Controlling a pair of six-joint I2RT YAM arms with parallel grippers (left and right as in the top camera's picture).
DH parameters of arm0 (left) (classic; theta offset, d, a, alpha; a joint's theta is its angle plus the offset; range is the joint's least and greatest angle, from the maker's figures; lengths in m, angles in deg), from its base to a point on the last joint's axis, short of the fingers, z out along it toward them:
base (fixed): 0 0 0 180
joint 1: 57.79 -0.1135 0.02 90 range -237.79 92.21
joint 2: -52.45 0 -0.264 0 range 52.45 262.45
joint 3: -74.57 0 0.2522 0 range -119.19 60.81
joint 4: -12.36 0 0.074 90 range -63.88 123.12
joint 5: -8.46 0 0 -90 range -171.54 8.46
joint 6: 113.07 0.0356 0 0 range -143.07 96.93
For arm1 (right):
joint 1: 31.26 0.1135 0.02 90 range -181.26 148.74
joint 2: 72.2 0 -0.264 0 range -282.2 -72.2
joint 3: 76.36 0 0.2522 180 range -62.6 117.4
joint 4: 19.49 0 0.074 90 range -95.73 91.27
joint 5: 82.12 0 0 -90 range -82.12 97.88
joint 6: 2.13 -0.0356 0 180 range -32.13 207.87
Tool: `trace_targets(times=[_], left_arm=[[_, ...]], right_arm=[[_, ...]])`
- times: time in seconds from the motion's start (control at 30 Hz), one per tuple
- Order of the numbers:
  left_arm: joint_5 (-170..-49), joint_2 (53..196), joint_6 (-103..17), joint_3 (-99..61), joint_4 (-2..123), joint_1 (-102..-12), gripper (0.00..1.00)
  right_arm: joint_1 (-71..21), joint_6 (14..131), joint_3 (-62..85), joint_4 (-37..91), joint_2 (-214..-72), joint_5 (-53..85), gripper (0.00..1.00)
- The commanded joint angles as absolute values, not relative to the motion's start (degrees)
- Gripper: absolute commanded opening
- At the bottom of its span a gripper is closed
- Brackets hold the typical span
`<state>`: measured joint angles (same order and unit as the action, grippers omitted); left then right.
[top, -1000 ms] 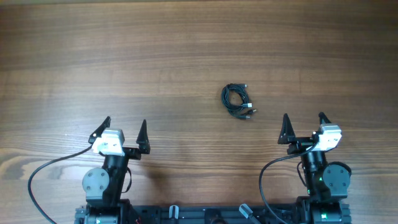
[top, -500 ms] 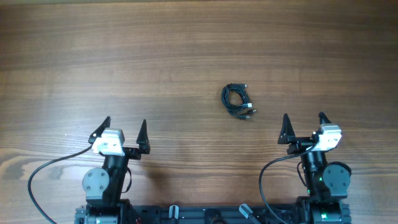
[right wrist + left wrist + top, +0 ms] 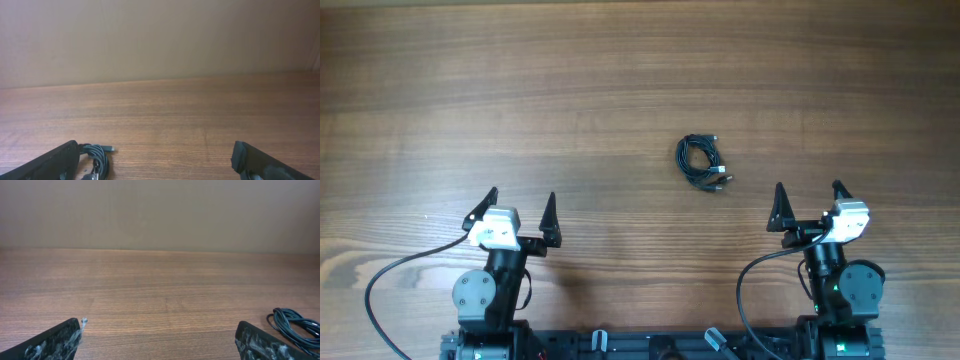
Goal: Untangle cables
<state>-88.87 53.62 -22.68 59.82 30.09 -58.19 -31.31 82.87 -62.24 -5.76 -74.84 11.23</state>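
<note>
Entry: the cables lie as one small black knotted coil on the counter, right of centre, with silver-tipped plugs poking out at the lower right. We note the coil lies ahead of both claws and touches neither. It is nearer the right claw, ahead of it and off to its left. The left claw is well apart, with the cables far off to its right. Both claws are spread wide, with nothing between their fingers.

Left wrist view: the cables are at the lower right edge, just beyond the right finger.

Right wrist view: the cables are at the lower left, just beside the left finger, one plug pointing right.

Any print on the plugs is too small for us to read.
</note>
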Motion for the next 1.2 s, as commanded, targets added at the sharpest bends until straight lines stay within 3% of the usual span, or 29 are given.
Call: trace_targets(times=[0.0, 0.6, 0.87, 1.17], left_arm=[[-89.4, 53.8, -21.8, 60.5, 29.8, -58.4, 1.00], [-89.4, 53.8, -22.1, 60.5, 29.7, -58.4, 1.00], [-91.1, 53.8, -32.6, 60.4, 27.4, -58.4, 1.00], [-92.4, 54.2, -33.4, 57.1, 27.6, -58.4, 1.00]], right_arm=[[-31.4, 83.4, -62.3, -5.9, -75.1, 10.5, 1.00], [-31.4, 83.4, -62.3, -5.9, -75.1, 10.5, 1.00], [-31.4, 83.4, -62.3, -5.9, -75.1, 10.5, 1.00], [-31.4, 83.4, -62.3, -5.9, -75.1, 10.5, 1.00]])
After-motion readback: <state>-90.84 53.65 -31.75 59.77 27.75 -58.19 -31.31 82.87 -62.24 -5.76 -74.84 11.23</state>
